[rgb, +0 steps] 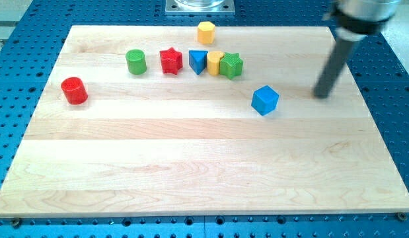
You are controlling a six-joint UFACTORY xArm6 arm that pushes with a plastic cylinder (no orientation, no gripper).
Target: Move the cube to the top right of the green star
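Note:
The blue cube point(265, 100) lies right of the board's middle, below and to the right of the green star point(232, 65). The green star stands in a row near the view's top, touching a yellow block point(215, 63) on its left. My tip point(321, 96) rests on the board to the right of the blue cube, at about the cube's height, with a clear gap between them. The dark rod rises from it toward the view's top right.
The row also holds a blue triangular block point(198, 61), a red star point(170, 61) and a green cylinder point(136, 62). A yellow hexagonal block point(205, 32) sits near the top edge. A red cylinder point(74, 90) stands at the left. The wooden board point(191, 165) lies on a blue perforated table.

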